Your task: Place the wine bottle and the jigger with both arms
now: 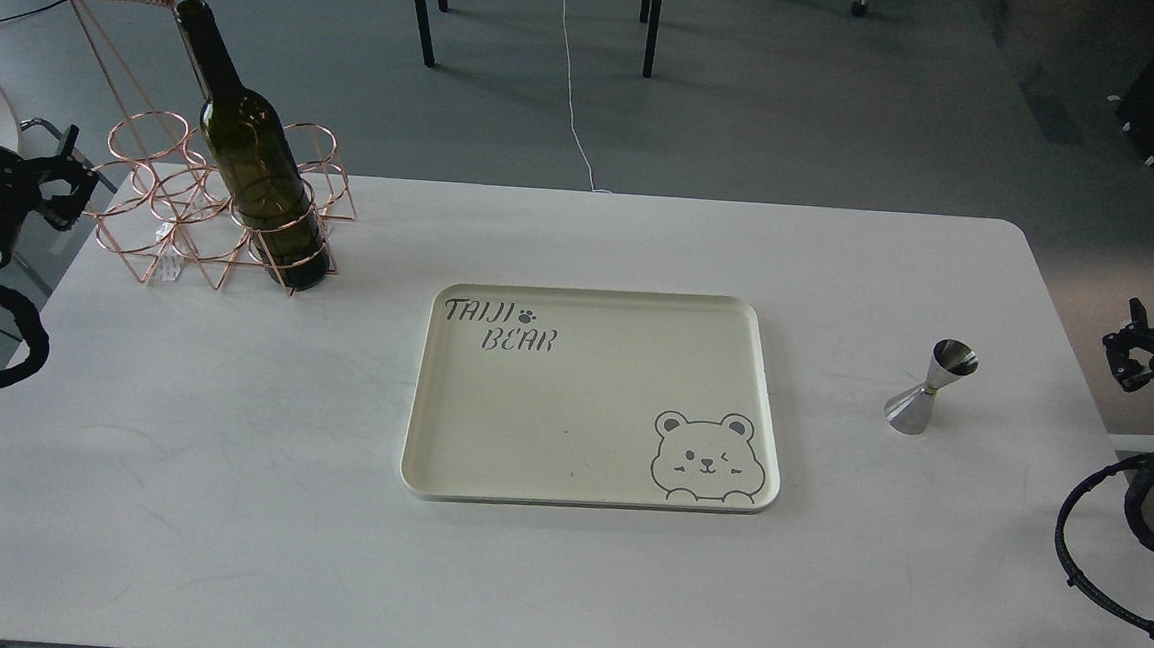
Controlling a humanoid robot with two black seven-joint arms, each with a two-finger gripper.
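The wine bottle, tall and dark olive-green, stands upright in the front right ring of a copper wire rack at the table's far left. The jigger, small and silver, stands upright on the table at the right. My left gripper is at the table's left edge, just left of the rack, open and empty. My right gripper is at the table's right edge, right of the jigger and apart from it, open and empty.
A cream tray with a bear print and "TAIJI BEAR" lettering lies in the middle of the white table. Black cable loops hang beside both arms. Chair legs and cords are on the floor behind the table.
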